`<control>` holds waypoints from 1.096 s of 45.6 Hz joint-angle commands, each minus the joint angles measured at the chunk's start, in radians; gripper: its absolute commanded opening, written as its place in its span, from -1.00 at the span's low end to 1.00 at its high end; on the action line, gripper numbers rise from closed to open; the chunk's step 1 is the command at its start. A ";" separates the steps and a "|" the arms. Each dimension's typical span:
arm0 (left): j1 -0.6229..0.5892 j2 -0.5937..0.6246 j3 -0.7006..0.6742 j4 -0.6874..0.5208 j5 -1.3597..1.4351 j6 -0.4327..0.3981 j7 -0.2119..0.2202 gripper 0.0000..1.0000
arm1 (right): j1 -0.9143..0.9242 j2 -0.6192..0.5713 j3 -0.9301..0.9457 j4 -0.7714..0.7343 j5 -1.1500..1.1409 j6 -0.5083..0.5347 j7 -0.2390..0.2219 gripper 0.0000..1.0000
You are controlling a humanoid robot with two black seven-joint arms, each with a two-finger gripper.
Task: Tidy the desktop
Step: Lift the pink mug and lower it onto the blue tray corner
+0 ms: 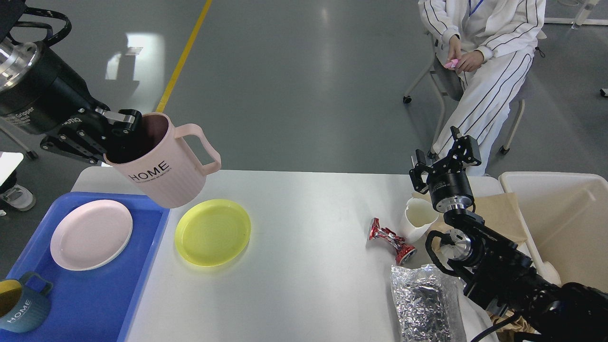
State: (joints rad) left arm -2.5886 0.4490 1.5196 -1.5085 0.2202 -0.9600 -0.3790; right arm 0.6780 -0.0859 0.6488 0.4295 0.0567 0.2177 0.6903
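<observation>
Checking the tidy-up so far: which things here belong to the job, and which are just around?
Job: desktop; pink mug held in left tool; yellow plate; crushed can; foil bag; blue tray; cream bin.

Around: seated person; chair; yellow floor line.

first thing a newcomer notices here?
The pink HOME mug, held tilted in the air by the left gripper above the desktop's far left corner. Then the yellow plate beside the blue tray, and the crushed red can on the right.
</observation>
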 commanded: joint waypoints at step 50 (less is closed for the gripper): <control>0.916 0.184 0.185 -0.007 -0.041 0.761 0.000 -1.00 | 0.000 0.000 0.000 0.000 0.000 0.000 0.000 1.00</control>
State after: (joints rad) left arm -1.7092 0.6194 1.7058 -1.5373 0.1811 -0.2467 -0.3798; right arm 0.6780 -0.0859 0.6489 0.4296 0.0568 0.2177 0.6903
